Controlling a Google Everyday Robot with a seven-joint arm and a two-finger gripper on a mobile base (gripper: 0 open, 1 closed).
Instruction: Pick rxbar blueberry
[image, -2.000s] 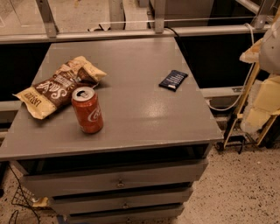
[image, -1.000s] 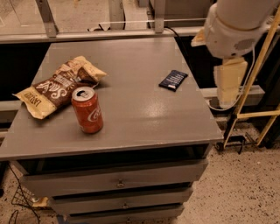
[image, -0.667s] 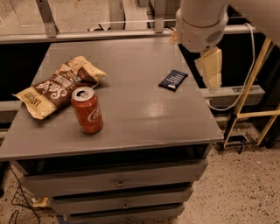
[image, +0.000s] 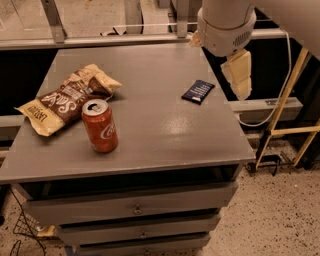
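The rxbar blueberry is a small flat dark navy bar with pale text. It lies flat near the right edge of the grey table. My gripper hangs from the big white wrist at the top right, above the table's right edge. It is just right of the bar and above it, not touching it. Nothing shows in the gripper.
A red soda can stands upright at the front left. A brown-and-tan chip bag lies behind it at the left. Drawers sit under the tabletop. A yellow metal frame and a white cable stand to the right of the table.
The arm has swung in from the far right and come leftward over the table's right edge, ending above and beside the bar. The bar, can and bag have not moved.
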